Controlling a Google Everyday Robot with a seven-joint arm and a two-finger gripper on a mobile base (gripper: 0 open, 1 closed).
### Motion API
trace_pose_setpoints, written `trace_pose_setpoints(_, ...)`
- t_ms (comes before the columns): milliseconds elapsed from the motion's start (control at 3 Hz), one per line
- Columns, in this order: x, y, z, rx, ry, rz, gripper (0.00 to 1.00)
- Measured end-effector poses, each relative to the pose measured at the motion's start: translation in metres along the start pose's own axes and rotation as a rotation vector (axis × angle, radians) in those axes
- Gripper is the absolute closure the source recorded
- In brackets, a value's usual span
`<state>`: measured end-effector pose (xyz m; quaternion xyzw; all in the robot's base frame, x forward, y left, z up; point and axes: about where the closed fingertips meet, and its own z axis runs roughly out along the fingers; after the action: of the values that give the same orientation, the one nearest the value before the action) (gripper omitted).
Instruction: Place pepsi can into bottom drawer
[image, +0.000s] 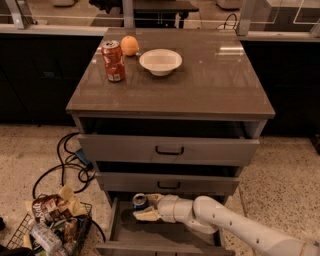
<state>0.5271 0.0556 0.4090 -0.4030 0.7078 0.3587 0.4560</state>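
Note:
The pepsi can (139, 201), dark blue with a silver top, is upright at the back left of the open bottom drawer (165, 235). My gripper (145, 207), on a white arm reaching in from the lower right, is closed around the can, with cream fingers (146, 215) behind and in front of it. I cannot tell whether the can rests on the drawer's grey floor or hangs just above it. The two upper drawers with black handles are slightly pulled out above it.
On the cabinet top stand a red-orange soda can (113, 60), an orange (129, 45) and a white bowl (160, 61). A wire basket of snack packets (50, 227) and black cables (65, 165) lie on the floor to the left.

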Motion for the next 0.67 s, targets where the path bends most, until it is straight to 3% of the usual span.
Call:
trace_pose_setpoints(333, 0.039, -0.004, 0.051, -0.084, 0.008, 0.026, 1.0)
trace_pose_setpoints(667, 0.068, -0.006, 0.081, -0.115, 0.042, 0.047, 1.0)
